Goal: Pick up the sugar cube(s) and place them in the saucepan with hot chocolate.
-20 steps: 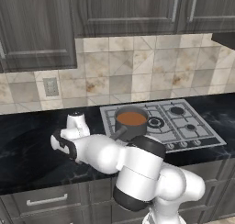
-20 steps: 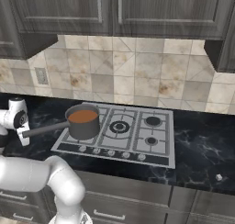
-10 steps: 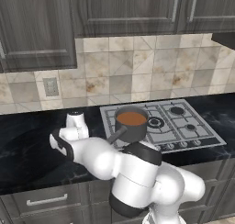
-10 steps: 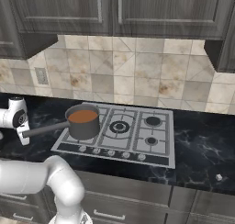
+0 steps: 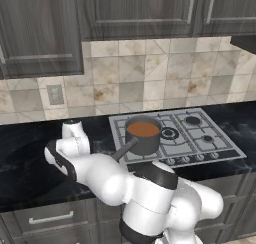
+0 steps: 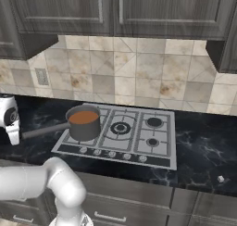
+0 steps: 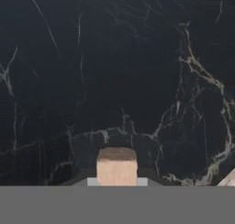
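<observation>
Hand [image 7: 117,182]: closed on the cube, one grey fingertip [image 7: 93,182] at each side of it, seen in the hand view. In the left base view the hand end of the arm is low over the desk, left of the stove.
Cube [image 7: 116,166]: small, pale tan, held between the fingertips, with the black marble under it. If it still touches the desk, I cannot tell.
Saucepan [image 5: 143,136]: grey, round, it stands on the front left burner of the stove; red-brown liquid is inside. Its long dark handle [image 5: 123,149] points to the front left, toward the arm.
Stove [image 6: 121,133]: grey metal gas stove set in the desk, with dark burners and a row of knobs along the front edge.
Desk [image 6: 203,144]: black marble with pale veins. One small pale thing [image 6: 221,178] lies on it near the front edge, well apart to the right of the stove.
Wall: beige tiles with an outlet [image 5: 54,94], dark cabinets [image 5: 140,10] above.
</observation>
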You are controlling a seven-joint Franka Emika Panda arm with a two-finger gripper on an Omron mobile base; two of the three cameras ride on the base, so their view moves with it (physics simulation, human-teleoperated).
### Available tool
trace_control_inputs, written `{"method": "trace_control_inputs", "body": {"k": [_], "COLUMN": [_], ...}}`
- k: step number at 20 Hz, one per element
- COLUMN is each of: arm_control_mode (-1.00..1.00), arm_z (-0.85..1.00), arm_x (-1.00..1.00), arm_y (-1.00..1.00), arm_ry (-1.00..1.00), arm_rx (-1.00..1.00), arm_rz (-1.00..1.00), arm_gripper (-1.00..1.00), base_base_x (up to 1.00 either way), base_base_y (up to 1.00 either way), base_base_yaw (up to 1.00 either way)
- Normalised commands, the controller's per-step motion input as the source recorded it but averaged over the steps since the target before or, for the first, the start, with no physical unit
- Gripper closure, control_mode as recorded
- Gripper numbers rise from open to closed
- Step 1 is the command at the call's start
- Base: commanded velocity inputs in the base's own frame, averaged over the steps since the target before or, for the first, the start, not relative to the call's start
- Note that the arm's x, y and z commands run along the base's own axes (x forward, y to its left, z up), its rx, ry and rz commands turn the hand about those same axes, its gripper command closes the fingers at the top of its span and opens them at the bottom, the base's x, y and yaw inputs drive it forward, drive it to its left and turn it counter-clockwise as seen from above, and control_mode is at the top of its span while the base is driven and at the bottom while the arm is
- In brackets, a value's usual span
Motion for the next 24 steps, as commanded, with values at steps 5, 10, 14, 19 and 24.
{"method": "trace_control_inputs", "body": {"k": [5,10,14,19,24], "arm_control_mode": [-1.0,-1.0,-1.0,-1.0,-1.0], "arm_z": [0.47,0.62,0.78,0.89,0.88], "arm_x": [-0.43,-0.72,-0.6,-0.24,-0.1], "arm_y": [0.03,-0.02,-0.21,-0.51,-0.62], "arm_ry": [-0.01,-0.13,-0.23,-0.27,-0.22], "arm_rx": [-0.01,0.0,-0.03,-0.11,-0.14], "arm_rz": [-0.17,-0.15,-0.1,0.0,0.0], "arm_gripper": [1.0,1.0,1.0,1.0,1.0], "base_base_x": [0.0,0.0,0.0,0.0,0.0], "base_base_y": [0.0,0.0,0.0,0.0,0.0], "base_base_yaw": [0.0,0.0,0.0,0.0,0.0]}}
